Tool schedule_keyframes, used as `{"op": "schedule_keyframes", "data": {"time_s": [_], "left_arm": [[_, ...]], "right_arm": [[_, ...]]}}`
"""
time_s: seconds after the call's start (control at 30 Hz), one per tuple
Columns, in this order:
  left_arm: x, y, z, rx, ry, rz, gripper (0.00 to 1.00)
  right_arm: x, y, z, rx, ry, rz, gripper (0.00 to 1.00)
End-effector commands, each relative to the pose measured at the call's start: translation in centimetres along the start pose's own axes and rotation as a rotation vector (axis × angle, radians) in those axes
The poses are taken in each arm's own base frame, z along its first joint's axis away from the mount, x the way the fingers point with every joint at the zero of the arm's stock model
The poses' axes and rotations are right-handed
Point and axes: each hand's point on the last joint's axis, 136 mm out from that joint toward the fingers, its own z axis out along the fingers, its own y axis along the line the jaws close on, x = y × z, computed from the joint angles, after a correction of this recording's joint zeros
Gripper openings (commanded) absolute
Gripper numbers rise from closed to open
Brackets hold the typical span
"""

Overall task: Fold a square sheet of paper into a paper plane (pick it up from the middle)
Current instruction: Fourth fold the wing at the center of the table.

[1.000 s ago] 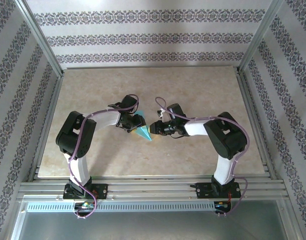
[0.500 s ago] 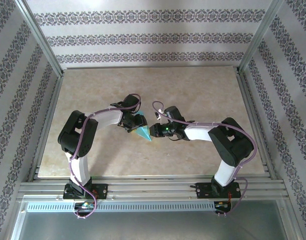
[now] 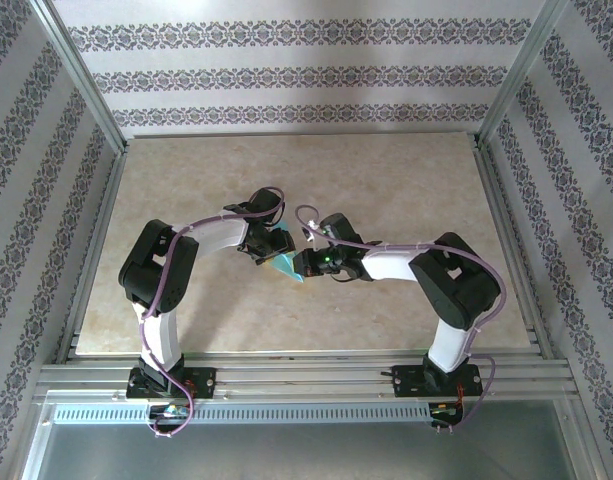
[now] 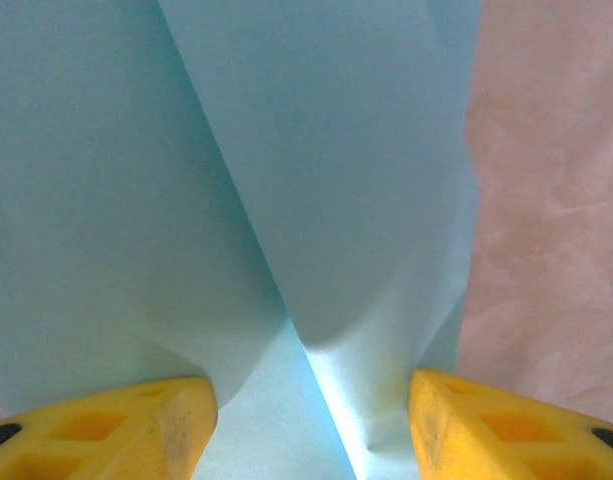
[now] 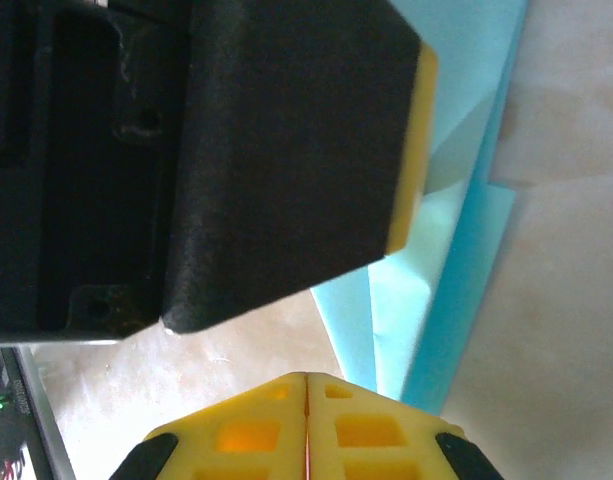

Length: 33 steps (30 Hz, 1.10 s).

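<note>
The paper plane (image 3: pixel 283 266) is a turquoise folded dart at the middle of the table, its tip toward the near right. My left gripper (image 3: pixel 276 243) is over it. In the left wrist view its yellow fingers (image 4: pixel 116 430) stand apart, and the paper lies beneath them and spreads out past both, with a crease between them. My right gripper (image 3: pixel 303 263) sits just right of the dart. Its jaws (image 5: pixel 306 378) are shut together with nothing between them, beside the paper's edge (image 5: pixel 456 260). The left gripper's black finger (image 5: pixel 286 150) looms above them.
The beige table (image 3: pixel 406 190) is bare around the arms. Metal frame posts and patterned walls stand on three sides, and a rail (image 3: pixel 306 375) runs along the near edge by the arm bases.
My right gripper has slid left up to the paper and closed its jaws. The left arm has barely moved, still over the paper.
</note>
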Motion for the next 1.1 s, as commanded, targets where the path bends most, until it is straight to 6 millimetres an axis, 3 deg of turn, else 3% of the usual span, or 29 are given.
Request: {"op": "schedule_keyframes", "data": {"time_s": [0.0, 1.07], "left_arm": [[4.6, 8.9, 4.8, -0.311, 0.145, -0.071, 0.59], [5.2, 9.1, 5.6, -0.299, 0.185, -0.034, 0.63]], "right_arm": [[-0.2, 0.5, 0.7, -0.018, 0.019, -0.026, 0.1], [1.2, -3.0, 1.6, 0.095, 0.067, 0.045, 0.1]]}}
